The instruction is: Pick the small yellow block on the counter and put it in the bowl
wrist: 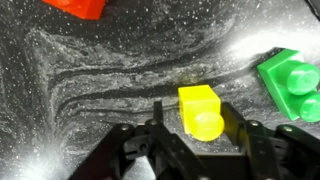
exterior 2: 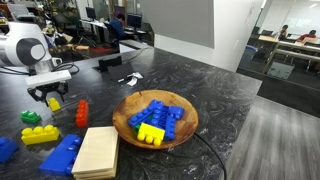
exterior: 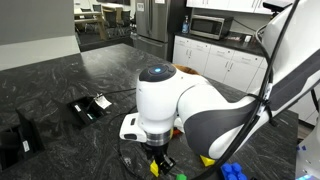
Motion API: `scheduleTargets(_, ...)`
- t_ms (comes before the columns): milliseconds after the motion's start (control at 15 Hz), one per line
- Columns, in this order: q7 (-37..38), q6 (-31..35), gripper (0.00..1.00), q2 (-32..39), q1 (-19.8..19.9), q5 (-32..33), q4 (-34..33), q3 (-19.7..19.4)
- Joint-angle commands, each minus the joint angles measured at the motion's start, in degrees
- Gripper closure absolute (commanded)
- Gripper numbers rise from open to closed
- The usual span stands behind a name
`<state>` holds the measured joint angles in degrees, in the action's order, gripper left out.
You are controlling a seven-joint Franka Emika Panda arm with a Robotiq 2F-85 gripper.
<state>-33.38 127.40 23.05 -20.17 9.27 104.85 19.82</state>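
The small yellow block [wrist: 200, 108] lies on the dark marbled counter [wrist: 100, 70], stud side facing the wrist camera. My gripper [wrist: 203, 135] is open, with one finger on each side of the block and a small gap to each. In an exterior view the gripper [exterior 2: 52, 98] is low over the counter [exterior 2: 220, 70] at the far left, with the yellow block [exterior 2: 55, 102] between its fingers. The wooden bowl [exterior 2: 190, 128] sits to the right and holds several blue bricks and a yellow one. In an exterior view [exterior: 157, 160] the arm hides most of the gripper.
A red brick [exterior 2: 82, 112], a green brick [exterior 2: 32, 118] and a longer yellow brick [exterior 2: 40, 135] lie near the gripper. A blue brick [exterior 2: 62, 155] and a pale wooden block [exterior 2: 98, 152] lie at the front. A green brick [wrist: 292, 82] and a red one [wrist: 78, 7] show in the wrist view.
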Motion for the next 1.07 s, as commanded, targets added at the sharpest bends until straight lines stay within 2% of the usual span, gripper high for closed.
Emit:
scheduleTargets(0,-0.8,-0.9,0.69,-0.8,1.4,-1.4,-0.1,0.8)
scheduleTargets(200,1.4,0.1,0.9,-2.4,1.9,-1.5,0.7,0.1)
scheduleTargets(600,15.4,3.3,0.91,-10.7,3.2,2.5,2.9,-4.5)
scheduleTargets(1000,29.0,3.5,0.91,-19.0,8.0,8.7,8.5,-11.2)
